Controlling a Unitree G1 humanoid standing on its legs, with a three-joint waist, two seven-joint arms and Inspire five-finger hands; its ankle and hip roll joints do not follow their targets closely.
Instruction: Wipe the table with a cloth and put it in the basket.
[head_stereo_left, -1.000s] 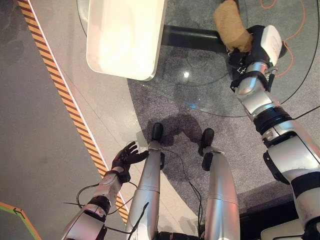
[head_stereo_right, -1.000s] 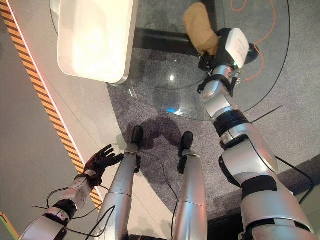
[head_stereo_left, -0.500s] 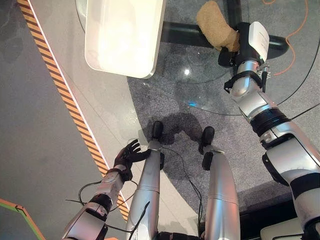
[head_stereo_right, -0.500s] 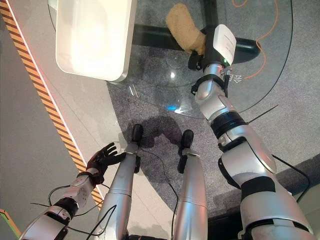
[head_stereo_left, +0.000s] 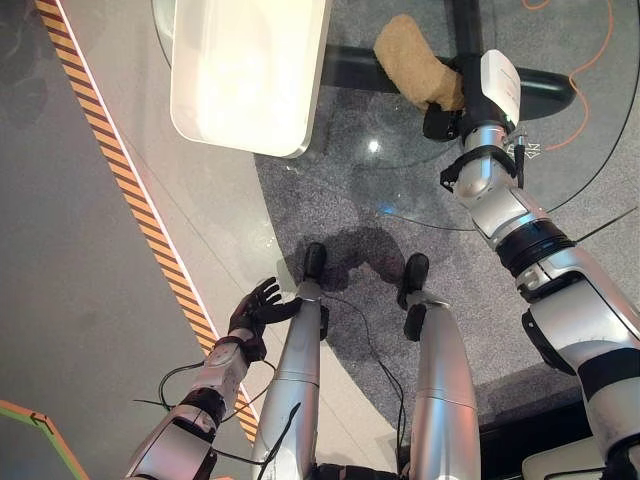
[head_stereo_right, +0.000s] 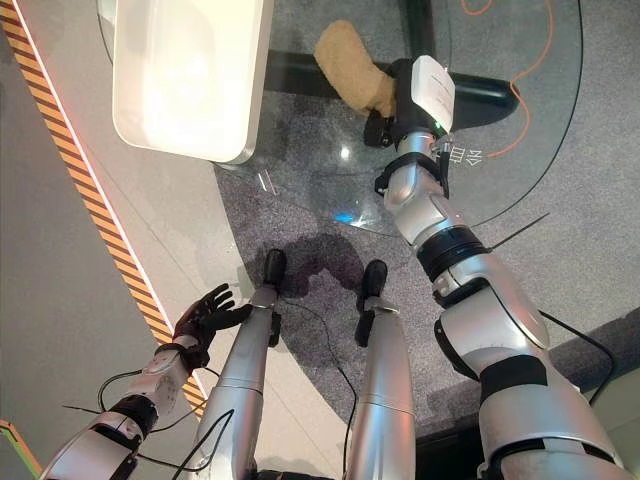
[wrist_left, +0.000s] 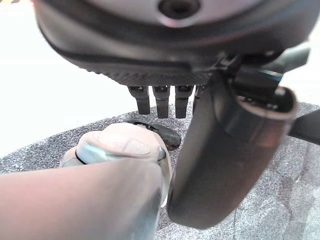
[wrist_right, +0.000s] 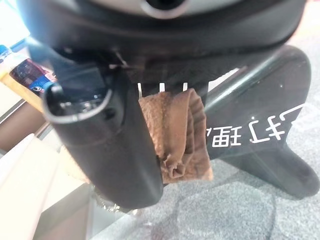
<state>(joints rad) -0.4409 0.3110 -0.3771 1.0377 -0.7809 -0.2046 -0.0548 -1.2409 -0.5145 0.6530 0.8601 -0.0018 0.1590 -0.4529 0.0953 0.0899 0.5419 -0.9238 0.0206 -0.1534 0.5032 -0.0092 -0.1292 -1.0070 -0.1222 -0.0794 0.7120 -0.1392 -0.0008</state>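
We see the brown cloth (head_stereo_left: 415, 70), a soft, nubby terry piece bunched into a rounded lump, lying on the round glass tabletop (head_stereo_left: 400, 190) at about one o'clock in the head views. Our right hand (head_stereo_left: 445, 110) is clamped on its near end: in the right wrist view the cloth (wrist_right: 177, 137) is folded and pinched between the dark thumb and the fingers, its frayed edge hanging below them. The free end of the cloth points toward eleven o'clock, reaching toward a white, glossy basket (head_stereo_left: 250, 75) with rounded corners that stands at about eleven o'clock, just beside the cloth but apart from it. Through the clear glass we see the table's black base bar (head_stereo_left: 350, 68) and speckled grey carpet (head_stereo_left: 350, 215).

Our left hand (head_stereo_left: 255, 308) hangs low at about seven o'clock, well apart from the tabletop, fingers spread and straight, holding nothing, near a striped orange-and-black floor line (head_stereo_left: 130, 190).
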